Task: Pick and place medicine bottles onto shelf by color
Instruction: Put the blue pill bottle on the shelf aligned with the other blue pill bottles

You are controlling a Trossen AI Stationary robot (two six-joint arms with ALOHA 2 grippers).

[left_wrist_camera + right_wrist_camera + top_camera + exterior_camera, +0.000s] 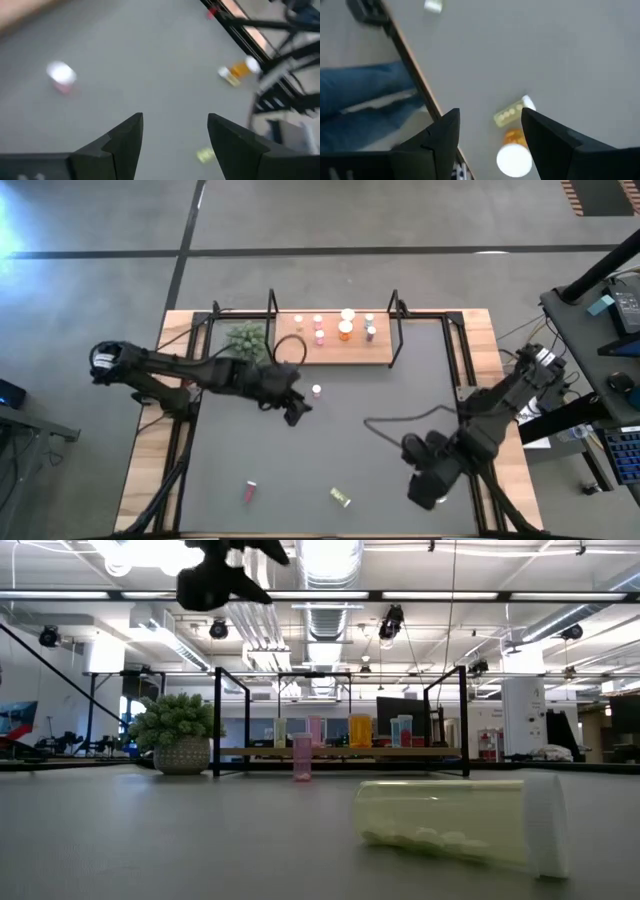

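A: High view first, biggest item: dark grey mat fills the table centre. Wooden shelf sits at 12 o'clock on it, black uprights at both short ends.

B: Bottles already up there?

A: Yes, a row on the shelf: pale, pink, a wider orange bottle, two more at the right end. Looks grouped by colour, which fits the task. Green plant stands just beside the shelf, approx 11 o'clock.

B: Arms?

A: Left arm reaches in from 9 o'clock; left gripper hangs near mat centre, fingers apart, nothing between them per its wrist view. Upright pink bottle stands just beside it, toward 1 o'clock from the tips. My read: it's not lined up for that one.

B: And the right?

A: Right gripper is moving at approx 4 o'clock on the mat. Fingers stand apart, empty. Its wrist cam looks down on an orange bottle, white cap up, and a yellow-green one lying beside it.

B: Loose ones left?

A: Two lying flat near 6 o'clock: red bottle and yellow-green bottle, well apart. Both tipped over, so prob. need a sideways pinch and righting before shelving. Job's roughly midway, I'd say.
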